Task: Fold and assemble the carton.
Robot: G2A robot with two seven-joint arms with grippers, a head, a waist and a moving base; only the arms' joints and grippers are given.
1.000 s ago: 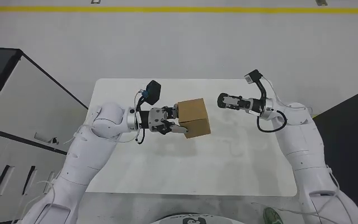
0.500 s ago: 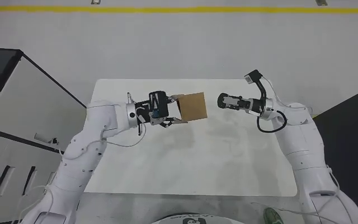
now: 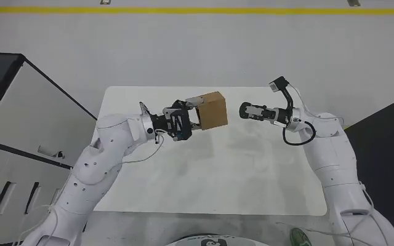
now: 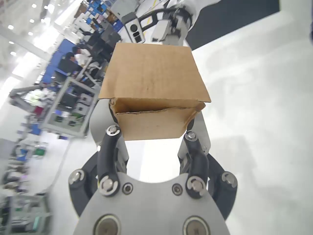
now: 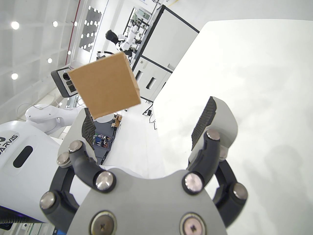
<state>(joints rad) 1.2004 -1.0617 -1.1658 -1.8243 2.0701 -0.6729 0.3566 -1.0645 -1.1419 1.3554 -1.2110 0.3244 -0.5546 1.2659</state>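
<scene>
The brown carton is a closed-looking cardboard box held in the air over the back middle of the white table. My left gripper is shut on its near end, one finger on each side of a torn-edged flap. In the left wrist view the carton stretches away from the left gripper. My right gripper hovers open just right of the carton, a small gap apart and pointing at it. The right wrist view has the carton beyond the open right gripper, which holds nothing.
A dark-framed cabinet stands off the table's left side. The table's front half and right part are bare white surface. A yellow line runs across the floor far behind.
My left wrist has turned over and carried the carton slightly toward the table's back, rotating it in the air. The right arm has stayed where it was.
</scene>
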